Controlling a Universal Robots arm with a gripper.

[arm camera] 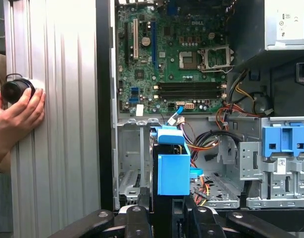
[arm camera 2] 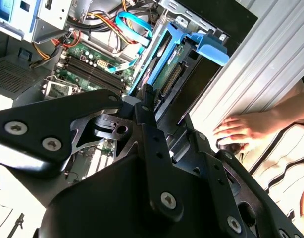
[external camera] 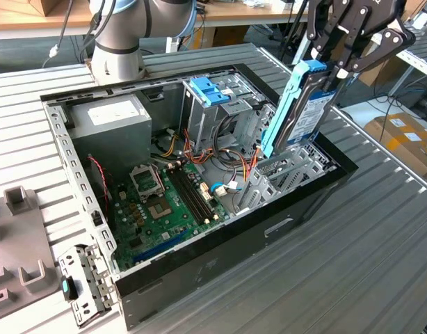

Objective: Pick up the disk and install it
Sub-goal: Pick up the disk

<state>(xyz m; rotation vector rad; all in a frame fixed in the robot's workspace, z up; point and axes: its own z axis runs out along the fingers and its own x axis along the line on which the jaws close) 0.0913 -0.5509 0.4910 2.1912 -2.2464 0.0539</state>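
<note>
Disk [external camera: 304, 111] hangs tilted, nearly on end, over the open drive bay [external camera: 290, 170] at the exterior view's right end of the computer case [external camera: 199, 278]. The hand [external camera: 329, 64] is clamped across its upper end. From that view's left you pass the power supply [external camera: 109, 118], the motherboard [external camera: 165, 209] and the blue-topped drive cage [external camera: 210, 90] before you reach your load.

Treat it as dense, rigid and sensitive to shock. Its metal faces look slick and the blue carrier frame will likely flex, so gripping across the flat faces near one end seems sound.

Where the hand actually bears on it is near its upper end. The disk's lower end is lost against the bay's metal walls, so whether it touches the rails is unclear. A person [arm camera: 18, 114] holds a small black object on the worktop [external camera: 380, 243] beside the case.
</note>
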